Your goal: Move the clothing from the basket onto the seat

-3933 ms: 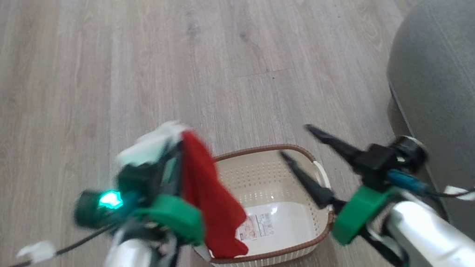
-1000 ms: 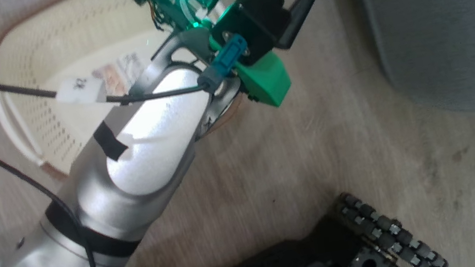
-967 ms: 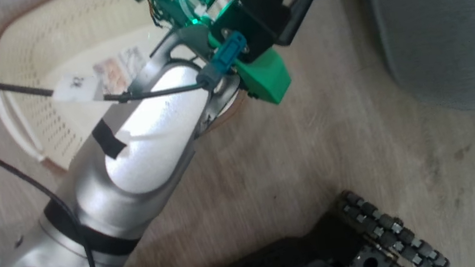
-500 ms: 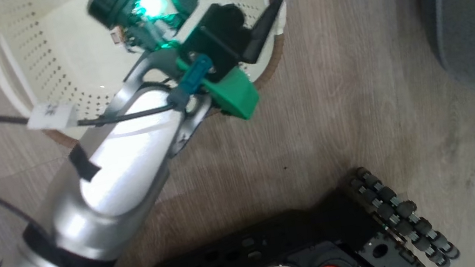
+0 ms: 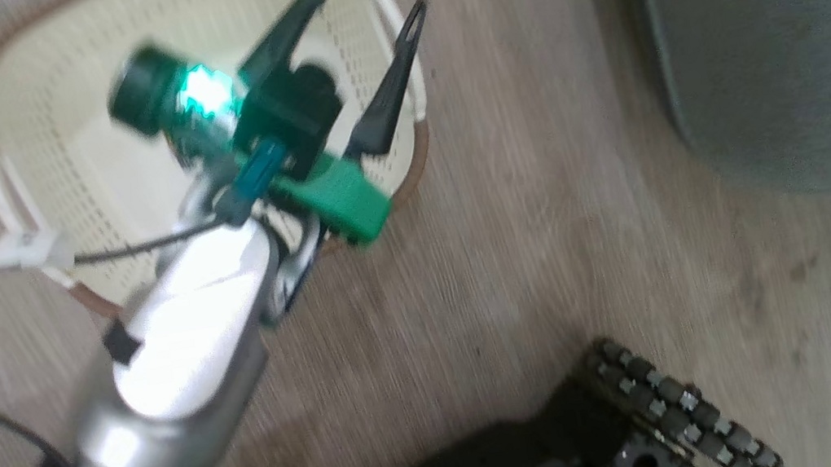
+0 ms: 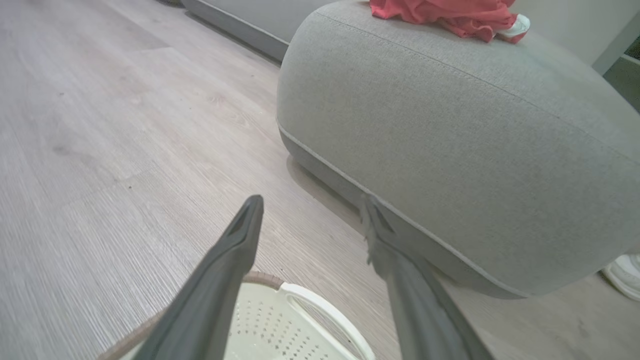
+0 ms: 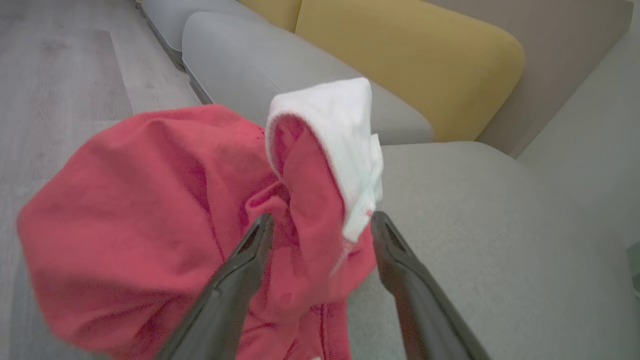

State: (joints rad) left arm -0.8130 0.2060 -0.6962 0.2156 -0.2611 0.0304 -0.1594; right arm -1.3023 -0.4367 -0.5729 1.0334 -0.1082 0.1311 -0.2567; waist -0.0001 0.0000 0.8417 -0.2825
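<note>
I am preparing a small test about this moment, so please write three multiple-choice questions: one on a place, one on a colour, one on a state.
1. Where does the red clothing lie? A on a table; B on the grey seat; C on a shelf.
2. What colour is the cushion behind the seat? A blue; B black; C yellow.
3. How is the left hand? A open, empty; B shut on clothing; C shut on a cup.
Key: B, it lies on the seat top; C, the right wrist view shows it yellow; A, its jaws stand apart, nothing between.
</note>
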